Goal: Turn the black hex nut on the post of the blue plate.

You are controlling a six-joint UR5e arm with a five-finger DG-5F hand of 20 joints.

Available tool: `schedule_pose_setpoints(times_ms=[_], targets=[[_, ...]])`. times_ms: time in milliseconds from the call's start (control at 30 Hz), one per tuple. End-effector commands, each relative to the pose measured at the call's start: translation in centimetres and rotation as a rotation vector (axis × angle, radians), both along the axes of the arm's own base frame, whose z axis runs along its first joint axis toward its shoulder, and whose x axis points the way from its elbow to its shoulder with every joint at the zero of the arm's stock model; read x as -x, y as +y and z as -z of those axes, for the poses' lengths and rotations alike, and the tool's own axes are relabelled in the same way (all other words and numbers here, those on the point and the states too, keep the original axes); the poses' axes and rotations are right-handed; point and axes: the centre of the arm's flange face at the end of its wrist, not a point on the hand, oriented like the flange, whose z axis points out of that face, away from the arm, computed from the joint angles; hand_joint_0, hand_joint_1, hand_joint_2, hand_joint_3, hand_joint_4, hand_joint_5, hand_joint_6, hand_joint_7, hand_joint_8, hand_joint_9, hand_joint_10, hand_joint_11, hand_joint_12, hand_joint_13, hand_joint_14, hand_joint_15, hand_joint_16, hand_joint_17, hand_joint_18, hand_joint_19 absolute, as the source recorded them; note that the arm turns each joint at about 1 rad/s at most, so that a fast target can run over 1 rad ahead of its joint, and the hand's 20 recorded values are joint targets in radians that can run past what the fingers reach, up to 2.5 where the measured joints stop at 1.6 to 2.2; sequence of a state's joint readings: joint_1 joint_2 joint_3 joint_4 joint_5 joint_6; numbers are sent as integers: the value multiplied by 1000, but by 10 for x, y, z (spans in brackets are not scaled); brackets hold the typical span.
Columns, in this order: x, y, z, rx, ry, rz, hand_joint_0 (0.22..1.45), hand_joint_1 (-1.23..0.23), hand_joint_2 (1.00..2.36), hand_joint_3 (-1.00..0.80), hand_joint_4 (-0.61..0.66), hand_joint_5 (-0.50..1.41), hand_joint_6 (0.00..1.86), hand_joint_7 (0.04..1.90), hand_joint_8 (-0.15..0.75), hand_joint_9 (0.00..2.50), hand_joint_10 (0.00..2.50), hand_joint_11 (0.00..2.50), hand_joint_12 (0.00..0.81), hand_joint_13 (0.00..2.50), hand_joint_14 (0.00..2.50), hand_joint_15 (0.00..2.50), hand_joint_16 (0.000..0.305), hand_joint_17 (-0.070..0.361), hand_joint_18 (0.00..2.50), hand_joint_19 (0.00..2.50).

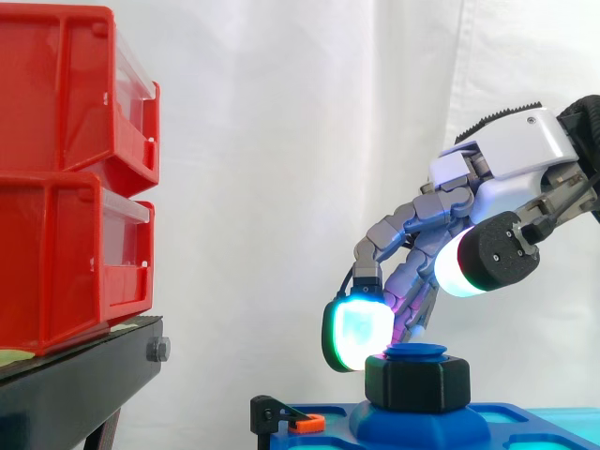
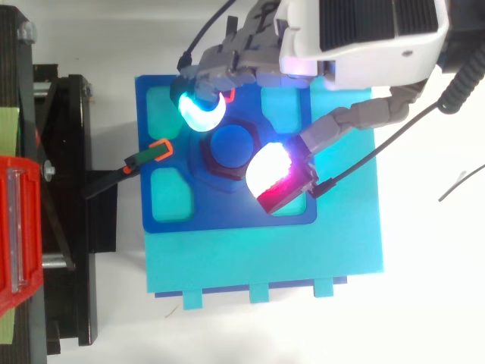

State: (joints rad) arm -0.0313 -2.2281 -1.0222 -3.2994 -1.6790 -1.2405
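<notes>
Black nut (image 1: 417,382) just under my hand (image 1: 506,155), pads (image 1: 359,330) apart either side, unclamped; guess next: pinch, then twist.

- The hand (image 1: 506,178) comes in from 3 o'clock in the side view, its fingers reaching down toward 7 o'clock.
- The fingers are bent but spread, gripping nothing.
- From above, the cyan finger pad (image 2: 198,106) sits at 10 o'clock from the white-and-magenta thumb pad (image 2: 273,178), with a gap between them.
- From the side, the thumb pad rides higher than the finger pad.
</notes>
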Motion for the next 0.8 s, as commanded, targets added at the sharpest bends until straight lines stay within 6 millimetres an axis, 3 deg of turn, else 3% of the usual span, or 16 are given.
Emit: schedule_pose_setpoints(times_ms=[0,300,767], targets=[[0,0,-2,0,-6,-3,494,-389,1000,-500,272,-153,503,857,306,590,0,0,406,723,5,123,60,136,693,273],[-7,4,-17,0,-38,-2,494,-389,1000,-500,274,-154,503,856,307,591,0,0,404,730,6,127,60,136,692,280],[-19,31,-15,1,-66,11,494,-390,1000,-500,271,-153,503,858,308,593,0,0,404,746,5,127,60,136,693,272]])
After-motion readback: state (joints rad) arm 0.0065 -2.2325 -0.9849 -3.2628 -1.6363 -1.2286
